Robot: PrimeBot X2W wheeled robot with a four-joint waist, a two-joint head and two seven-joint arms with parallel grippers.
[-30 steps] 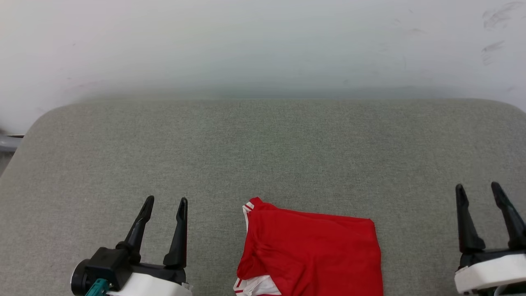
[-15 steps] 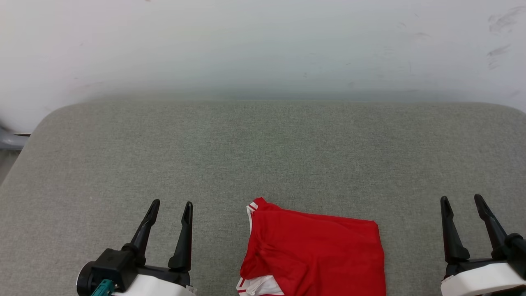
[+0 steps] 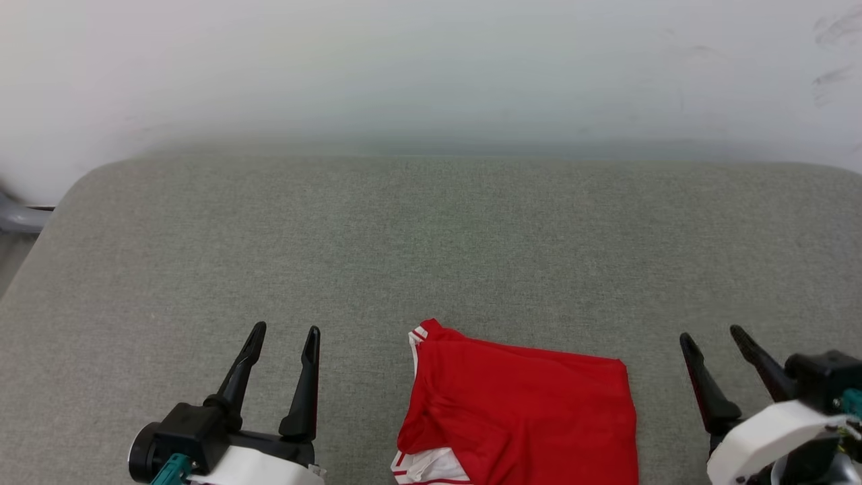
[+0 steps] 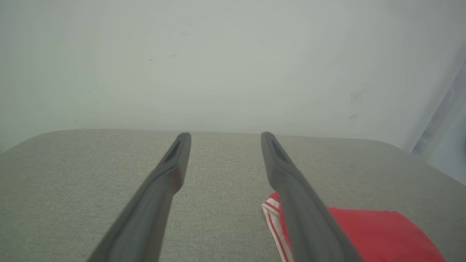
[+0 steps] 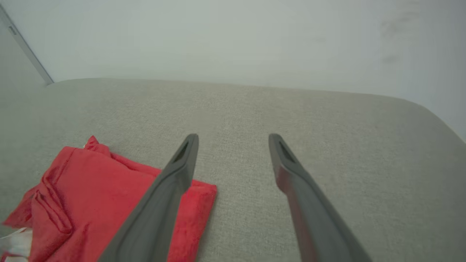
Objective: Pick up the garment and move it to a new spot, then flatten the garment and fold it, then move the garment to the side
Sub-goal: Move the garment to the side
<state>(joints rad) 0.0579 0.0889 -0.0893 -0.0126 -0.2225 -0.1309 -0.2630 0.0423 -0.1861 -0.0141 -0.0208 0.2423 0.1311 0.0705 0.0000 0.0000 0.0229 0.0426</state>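
Holding nothing, left gripper (image 3: 286, 329) sat just left of the folded red jersey garment (image 3: 518, 411) with white, red-striped trim, long dark fingers spread. Right gripper (image 3: 710, 333) sat just right of the garment, fingers also spread and angled toward it. Garment lay on a grey woven-fabric pad (image 3: 431, 236); white wall (image 3: 431, 67) stood well beyond the garment.

**One jersey, two grippers, one padded surface**

There is one red jersey (image 3: 518, 411), with white trim (image 3: 431, 466) showing at its near corner. It is on one grey fabric-covered surface (image 3: 431, 256). There are two grippers, the left gripper (image 3: 286, 329) and the right gripper (image 3: 711, 333). Each has two dark fingers (image 3: 306, 377), four in all. One pale wall (image 3: 431, 67) stands behind. One grey curved piece (image 3: 17, 219), too small to identify, shows at the left edge.
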